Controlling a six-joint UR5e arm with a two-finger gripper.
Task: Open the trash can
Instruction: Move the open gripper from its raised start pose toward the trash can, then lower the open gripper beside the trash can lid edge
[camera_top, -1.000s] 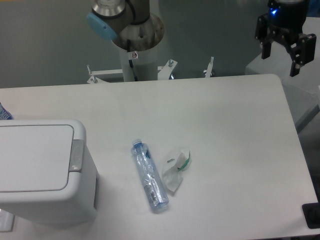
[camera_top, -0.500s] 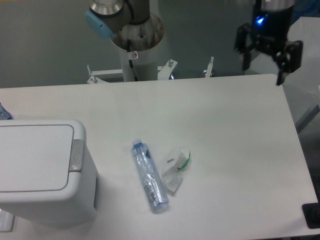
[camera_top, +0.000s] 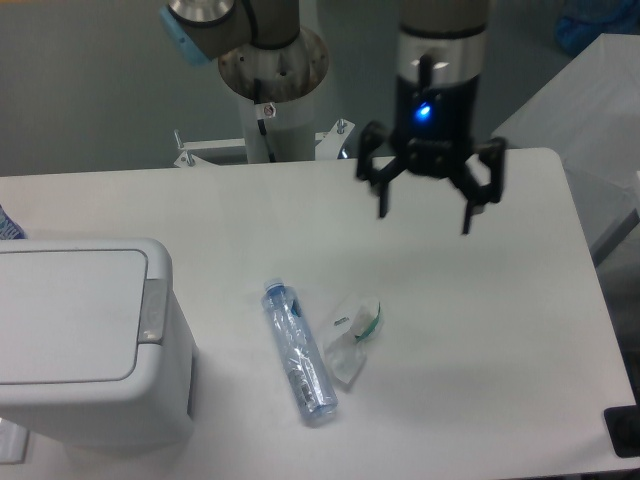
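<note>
The trash can (camera_top: 85, 340) is a large white bin at the lower left of the table, its flat lid down. A small grey latch (camera_top: 153, 310) sits at the lid's right rim. My gripper (camera_top: 424, 218) hangs above the table's far middle-right, well to the right of the bin and apart from it. Its two black fingers are spread wide, so it is open with nothing between them.
A crushed clear plastic bottle (camera_top: 298, 352) lies on the table right of the bin. A crumpled clear wrapper with a green bit (camera_top: 353, 337) lies beside it. The arm's base column (camera_top: 272, 80) stands behind the table's far edge.
The gripper has swung from the table's far right corner leftward and nearer the camera over the table, turning as it went. It stays open. Bin, bottle and wrapper have not moved.
</note>
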